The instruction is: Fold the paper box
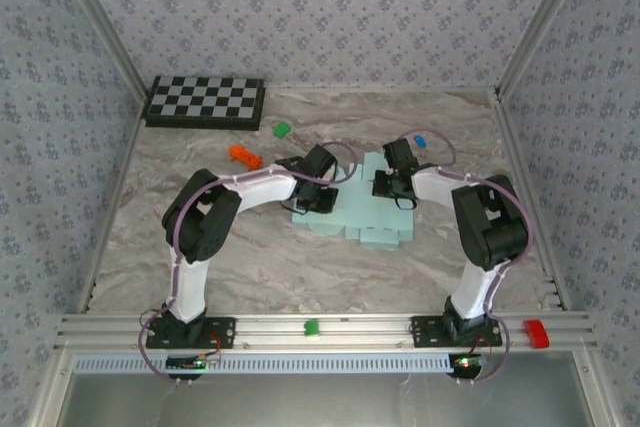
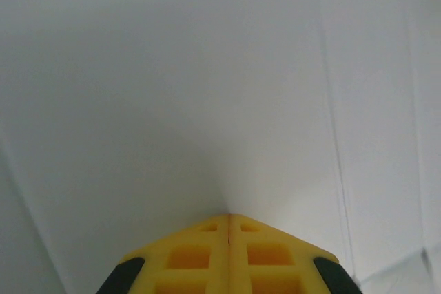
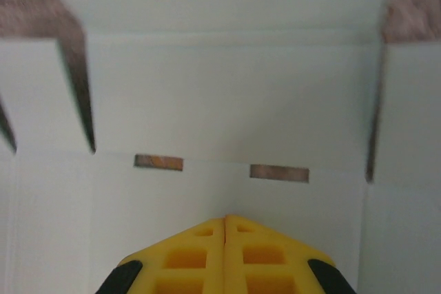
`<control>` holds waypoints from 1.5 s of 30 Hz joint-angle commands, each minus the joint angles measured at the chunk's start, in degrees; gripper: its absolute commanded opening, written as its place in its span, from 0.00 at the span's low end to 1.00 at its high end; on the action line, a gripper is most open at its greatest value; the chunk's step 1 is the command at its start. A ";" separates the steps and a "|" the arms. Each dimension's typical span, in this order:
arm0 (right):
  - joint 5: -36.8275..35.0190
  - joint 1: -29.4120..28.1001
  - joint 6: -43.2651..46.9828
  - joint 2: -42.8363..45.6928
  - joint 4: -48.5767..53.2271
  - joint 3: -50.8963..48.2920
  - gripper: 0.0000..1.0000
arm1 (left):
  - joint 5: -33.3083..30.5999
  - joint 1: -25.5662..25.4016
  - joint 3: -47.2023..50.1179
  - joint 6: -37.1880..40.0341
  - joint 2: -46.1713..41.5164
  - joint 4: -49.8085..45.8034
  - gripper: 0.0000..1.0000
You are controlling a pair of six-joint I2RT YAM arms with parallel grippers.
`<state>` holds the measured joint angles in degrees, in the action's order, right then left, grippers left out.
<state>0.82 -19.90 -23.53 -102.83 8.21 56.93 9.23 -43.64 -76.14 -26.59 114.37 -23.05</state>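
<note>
The paper box (image 1: 365, 217) is a pale aqua-blue die-cut sheet lying flat in the middle of the table. My left gripper (image 1: 318, 190) rests over the sheet's left part, and my right gripper (image 1: 385, 185) over its upper right part. In the left wrist view the yellow jaws of the left gripper (image 2: 229, 216) are shut with nothing between them, tips down on the plain paper box (image 2: 207, 87). In the right wrist view the right gripper (image 3: 225, 217) is also shut, most likely pinching the paper, its tips on the paper box (image 3: 227, 94) just short of a crease with two slots.
A black-and-white checkerboard (image 1: 205, 101) lies at the back left. Small blocks sit on the table: orange (image 1: 245, 156), green (image 1: 282, 130) and blue (image 1: 421, 140). On the front rail are a green block (image 1: 311, 327) and a red one (image 1: 536, 333). Patterned walls enclose the table.
</note>
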 commanded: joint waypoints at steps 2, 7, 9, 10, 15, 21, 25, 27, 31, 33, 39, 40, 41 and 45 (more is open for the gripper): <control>4.10 -1.27 3.24 -5.77 3.47 5.50 0.04 | 3.42 -2.76 2.44 -3.87 -2.13 1.37 0.00; 4.98 -2.07 4.89 -7.79 6.07 12.88 0.04 | 1.83 -2.62 2.85 -3.86 -6.51 0.99 0.00; 4.98 -2.08 4.85 -6.95 7.25 14.31 0.04 | 0.62 -1.63 2.50 -2.91 -7.78 0.03 0.00; 4.98 -2.08 4.80 -6.20 7.80 14.60 0.04 | 0.47 -0.86 2.14 -1.99 -8.05 -0.55 0.00; 4.23 -1.98 3.60 -0.98 8.84 11.90 0.05 | 0.18 3.77 1.37 2.59 -7.60 -1.29 0.00; 0.78 -1.73 -0.59 4.46 7.63 1.30 0.05 | 0.15 6.00 -0.38 7.68 -3.05 -0.77 0.00; 0.18 -1.50 -2.97 4.69 6.55 -2.30 0.03 | -0.40 6.24 -0.02 7.45 -1.64 0.96 0.00; 0.02 -1.63 -3.73 3.81 5.89 -2.70 0.03 | -0.15 6.14 0.59 6.93 -1.26 1.52 0.00; 0.32 -1.96 -3.78 1.62 4.76 -1.90 0.03 | -0.38 6.07 3.88 4.93 -2.10 2.53 0.00; 0.95 -2.27 -3.24 -0.20 4.96 -0.18 0.02 | -0.34 5.86 6.66 3.21 -3.43 3.58 0.00; 2.73 -4.10 -0.01 -6.69 5.90 7.18 0.02 | -1.69 3.08 14.25 -2.29 -7.97 5.47 0.00; 2.98 -4.42 0.50 -7.74 6.30 8.52 0.02 | -2.07 2.46 15.02 -3.09 -8.76 5.47 0.00; 3.34 -4.80 0.98 -8.78 6.61 9.82 0.02 | -2.55 1.69 15.85 -4.07 -9.49 5.34 0.00; 4.34 -6.49 2.54 -12.81 7.77 15.72 0.02 | -3.10 -0.69 17.82 -7.55 -11.18 6.27 0.00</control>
<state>3.01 -24.84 -23.22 -112.05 12.34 70.06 6.72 -42.72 -60.42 -30.06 104.05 -15.09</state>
